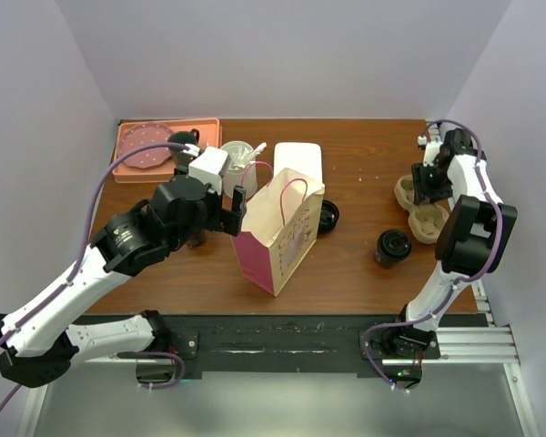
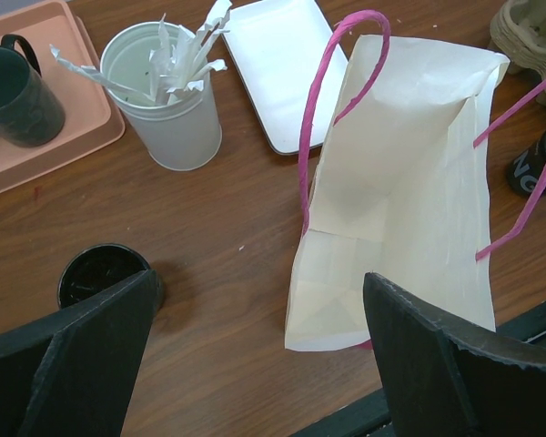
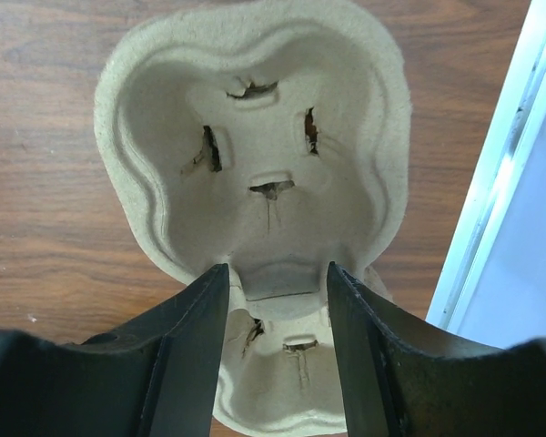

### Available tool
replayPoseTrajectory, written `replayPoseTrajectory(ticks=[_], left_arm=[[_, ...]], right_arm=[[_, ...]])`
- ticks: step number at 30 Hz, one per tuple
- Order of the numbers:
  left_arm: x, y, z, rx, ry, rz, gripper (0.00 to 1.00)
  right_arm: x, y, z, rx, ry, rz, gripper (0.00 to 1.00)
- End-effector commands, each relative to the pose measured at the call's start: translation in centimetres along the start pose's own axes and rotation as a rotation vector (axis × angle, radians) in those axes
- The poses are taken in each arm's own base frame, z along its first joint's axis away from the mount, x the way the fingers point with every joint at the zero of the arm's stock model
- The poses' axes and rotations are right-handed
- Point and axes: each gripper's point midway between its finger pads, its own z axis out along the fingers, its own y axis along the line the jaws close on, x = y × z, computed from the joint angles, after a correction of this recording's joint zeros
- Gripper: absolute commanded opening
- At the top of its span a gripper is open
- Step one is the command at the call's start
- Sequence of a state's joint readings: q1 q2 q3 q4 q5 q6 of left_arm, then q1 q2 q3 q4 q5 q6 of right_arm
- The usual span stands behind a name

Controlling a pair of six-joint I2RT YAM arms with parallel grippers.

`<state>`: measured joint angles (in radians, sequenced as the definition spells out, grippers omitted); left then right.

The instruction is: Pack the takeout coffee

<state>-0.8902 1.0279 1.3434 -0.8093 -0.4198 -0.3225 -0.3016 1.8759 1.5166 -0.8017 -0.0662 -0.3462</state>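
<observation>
Middle of the table, left of centre: the left gripper [image 2: 262, 276] is spread fully wide with nothing between its fingers. It hovers at the mouth of a cream paper bag with pink cord handles [image 2: 409, 182]. My guess is that it sits there to steady the bag or hold it open for loading.

The bag stands on the brown wooden table [image 1: 364, 155] with its mouth up. The wrist view shows it empty inside.

Just left of the bag, apart from it, stands an open black cup [image 2: 96, 273]. Its inside is too dark to tell what it holds.

To the right of the bag, well apart, a black lidded coffee cup [image 1: 393, 246] stands on bare table. It is in neither the bag nor the carrier, so packing has not begun.

A second black round piece [image 1: 328, 216] sits beside the bag's far right corner. I cannot tell whether it is a cup or a lid.

Right side: a moulded beige pulp cup carrier [image 3: 255, 164] has all its visible wells empty. The right gripper [image 3: 278, 273] has its fingers half apart, straddling the narrow waist between wells. That is probably the balanced place to lift from. I cannot tell whether they pinch it yet.

Far edge:
- A translucent plastic cup [image 2: 164, 100] is stuffed with white paper packets.
- A white rectangular tray [image 2: 282, 64] is bare.
- An orange tray [image 2: 82, 137] carries a dark green mug [image 2: 18, 96] and a pink plate [image 1: 144, 153].
</observation>
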Motion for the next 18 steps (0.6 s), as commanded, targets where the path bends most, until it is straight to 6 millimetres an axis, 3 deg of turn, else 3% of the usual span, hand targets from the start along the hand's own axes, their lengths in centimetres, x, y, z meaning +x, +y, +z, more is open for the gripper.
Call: replayPoseTrajectory(ticks=[1,8,11,15,18], left_arm=[[-0.8,0.1,-0.5,0.002,-0.035,-0.047,1.00],[-1.1,0.2,-0.6,-0.002,-0.043,-0.057,1.00],[-1.1,0.1,-0.6,-0.002,-0.042,-0.059,1.00],[-1.2,0.2,-0.7,-0.002,-0.044,-0.063,1.00],[-1.4,0.3,-1.0,-0.003,-0.050,-0.070,1.00]], right_arm=[[0.2,-0.1,-1.3,0.005,-0.015,-0.020,0.50],[0.4,-0.6,-1.3,0.031,-0.005,-0.010,0.48],[0.2,-0.9,-1.5,0.039,-0.010,-0.008,0.43],[-0.7,-1.0,-2.5,0.044,-0.040,-0.005,0.28],[-1.4,-1.1,-3.7,0.047,-0.063,-0.007,0.26]])
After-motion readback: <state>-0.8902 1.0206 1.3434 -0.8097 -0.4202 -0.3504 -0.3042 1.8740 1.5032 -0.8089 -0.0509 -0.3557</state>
